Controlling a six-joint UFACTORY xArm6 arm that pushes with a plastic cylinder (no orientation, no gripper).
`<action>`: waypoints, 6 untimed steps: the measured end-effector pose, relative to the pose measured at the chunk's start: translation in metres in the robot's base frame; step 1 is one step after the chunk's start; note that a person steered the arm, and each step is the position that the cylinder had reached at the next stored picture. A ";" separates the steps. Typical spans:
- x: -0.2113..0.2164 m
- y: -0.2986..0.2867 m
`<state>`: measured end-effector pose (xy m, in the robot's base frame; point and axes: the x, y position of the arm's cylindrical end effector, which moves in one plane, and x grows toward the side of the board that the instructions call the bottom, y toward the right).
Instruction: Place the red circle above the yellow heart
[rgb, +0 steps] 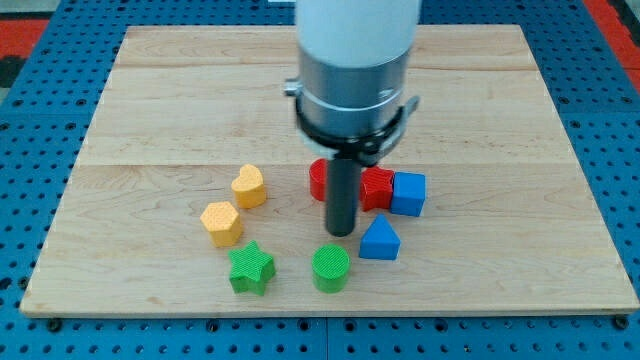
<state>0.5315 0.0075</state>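
Rod tip sitting low beside the red circle, yellow heart waiting off to the view's left

The table (180, 90) is carrying 8 blocks, bunched around my tip (342, 232); this arm is carrying no gripper, so there are no jaws to spread or press together, only the rod. Just above my tip, the rod is partly hiding the red circle (317, 180) and a second red block (376, 188), shape unclear. To the tip's right are lying the blue cube (408, 193) and blue triangle (379, 240); below it the green circle (331, 268); left of it the green star (250, 268), the orange-yellow block (221, 222) and the yellow heart (248, 186). I judge the tip is standing below the circle for an up-and-left push.
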 end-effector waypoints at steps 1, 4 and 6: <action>-0.066 -0.027; -0.124 0.048; -0.150 0.015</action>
